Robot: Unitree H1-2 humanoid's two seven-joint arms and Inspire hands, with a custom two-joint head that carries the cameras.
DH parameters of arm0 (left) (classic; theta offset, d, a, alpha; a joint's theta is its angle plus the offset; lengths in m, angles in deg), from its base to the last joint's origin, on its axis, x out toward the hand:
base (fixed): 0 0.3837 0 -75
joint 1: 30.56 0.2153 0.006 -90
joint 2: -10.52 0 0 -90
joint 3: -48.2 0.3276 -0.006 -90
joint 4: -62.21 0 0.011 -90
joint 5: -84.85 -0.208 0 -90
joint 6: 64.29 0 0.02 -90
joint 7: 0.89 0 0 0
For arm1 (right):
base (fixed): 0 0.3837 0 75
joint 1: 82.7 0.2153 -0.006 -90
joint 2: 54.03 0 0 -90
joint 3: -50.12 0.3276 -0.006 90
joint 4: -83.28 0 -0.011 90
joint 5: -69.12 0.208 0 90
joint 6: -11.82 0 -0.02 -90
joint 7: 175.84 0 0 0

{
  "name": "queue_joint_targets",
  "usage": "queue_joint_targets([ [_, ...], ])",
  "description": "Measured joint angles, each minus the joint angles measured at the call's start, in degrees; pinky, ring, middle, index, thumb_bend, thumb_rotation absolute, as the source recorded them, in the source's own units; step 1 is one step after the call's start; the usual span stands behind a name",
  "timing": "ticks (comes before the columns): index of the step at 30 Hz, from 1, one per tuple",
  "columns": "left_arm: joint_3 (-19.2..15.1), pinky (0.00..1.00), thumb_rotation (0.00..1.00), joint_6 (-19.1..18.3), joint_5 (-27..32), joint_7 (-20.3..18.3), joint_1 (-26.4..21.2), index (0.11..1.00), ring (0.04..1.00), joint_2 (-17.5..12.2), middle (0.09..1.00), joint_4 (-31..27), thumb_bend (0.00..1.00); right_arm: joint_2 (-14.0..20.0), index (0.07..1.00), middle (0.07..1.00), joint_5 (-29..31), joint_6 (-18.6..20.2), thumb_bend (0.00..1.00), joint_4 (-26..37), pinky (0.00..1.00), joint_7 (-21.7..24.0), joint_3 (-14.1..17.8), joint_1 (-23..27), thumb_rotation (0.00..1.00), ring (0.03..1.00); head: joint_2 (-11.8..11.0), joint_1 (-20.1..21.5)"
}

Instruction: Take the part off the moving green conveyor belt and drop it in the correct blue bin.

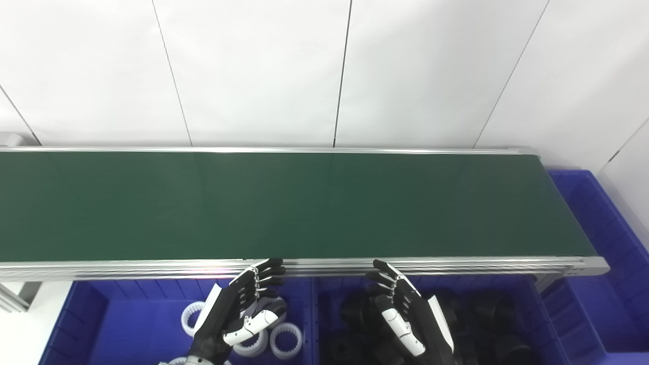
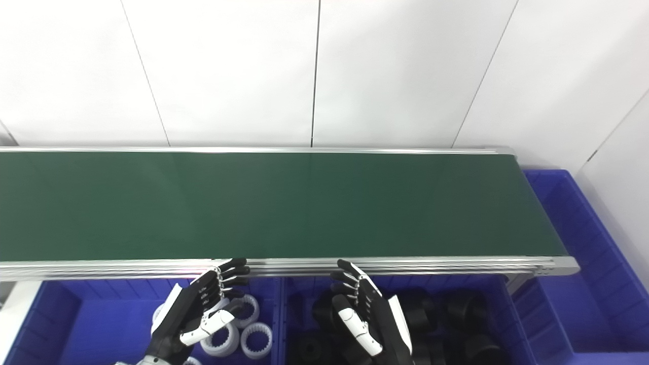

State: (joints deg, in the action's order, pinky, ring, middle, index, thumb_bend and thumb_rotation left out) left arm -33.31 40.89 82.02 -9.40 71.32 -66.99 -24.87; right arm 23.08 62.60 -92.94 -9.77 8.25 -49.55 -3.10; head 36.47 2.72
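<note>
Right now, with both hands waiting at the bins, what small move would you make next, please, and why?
Probably none yet: hold. The belt carries no part in view, and the left hand and right hand hover open, the left over the bin of white rings, the right over the bin of black parts.

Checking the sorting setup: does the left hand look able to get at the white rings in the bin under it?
Probably yes. The left hand hangs open just over the white rings in the left blue bin, and nothing covers them.
</note>
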Motion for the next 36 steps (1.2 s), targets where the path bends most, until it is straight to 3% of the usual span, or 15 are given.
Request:
queue_joint_targets([
  [36,0.09,0.69,0.50,0.27,-0.32,0.26,0.01,0.810,0.754,0.20,0.800,0.57,0.74,0.39,0.867,0.797,-0.07,0.00,0.60,0.03,0.67,0.01,0.04,0.00,0.78,0.752,-0.18,-0.44],
])
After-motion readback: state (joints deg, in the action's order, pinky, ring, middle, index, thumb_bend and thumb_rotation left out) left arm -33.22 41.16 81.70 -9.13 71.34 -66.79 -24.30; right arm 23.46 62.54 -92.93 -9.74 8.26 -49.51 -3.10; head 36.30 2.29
